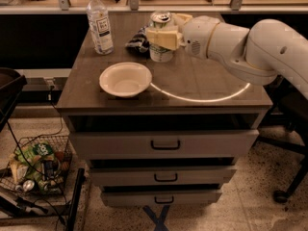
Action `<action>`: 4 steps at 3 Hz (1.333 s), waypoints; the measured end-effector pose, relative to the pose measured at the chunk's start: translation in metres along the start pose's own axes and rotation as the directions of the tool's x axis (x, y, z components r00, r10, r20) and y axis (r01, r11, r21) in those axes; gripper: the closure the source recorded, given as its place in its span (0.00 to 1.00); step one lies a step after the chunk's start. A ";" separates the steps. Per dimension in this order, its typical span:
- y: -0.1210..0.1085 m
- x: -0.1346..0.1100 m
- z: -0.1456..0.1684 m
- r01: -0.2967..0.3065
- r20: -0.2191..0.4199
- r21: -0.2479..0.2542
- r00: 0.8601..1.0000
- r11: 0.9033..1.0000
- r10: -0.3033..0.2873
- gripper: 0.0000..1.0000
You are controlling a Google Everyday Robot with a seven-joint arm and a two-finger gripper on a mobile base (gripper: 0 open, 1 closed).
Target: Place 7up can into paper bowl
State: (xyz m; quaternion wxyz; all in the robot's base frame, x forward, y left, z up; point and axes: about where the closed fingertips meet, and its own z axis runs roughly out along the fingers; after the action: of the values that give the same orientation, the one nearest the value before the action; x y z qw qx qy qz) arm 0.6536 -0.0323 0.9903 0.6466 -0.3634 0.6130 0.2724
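The 7up can is a pale green-and-white can with a silver top, upright in my gripper, which is shut on its upper part. The can hangs above the table, right of and behind the paper bowl. The paper bowl is shallow, off-white and empty, near the table's front left. My white arm reaches in from the right.
A clear water bottle with a white label stands at the back left of the table. A dark snack bag lies behind the can, partly hidden. A wire basket of items sits on the floor at left. Drawers lie below the tabletop.
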 end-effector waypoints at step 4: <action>0.102 0.024 0.051 -0.015 0.036 -0.287 0.999 0.958 0.027 1.00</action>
State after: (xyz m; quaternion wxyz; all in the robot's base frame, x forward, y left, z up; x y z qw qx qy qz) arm 0.6051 0.0665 0.9518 0.5962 -0.4414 0.5577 0.3724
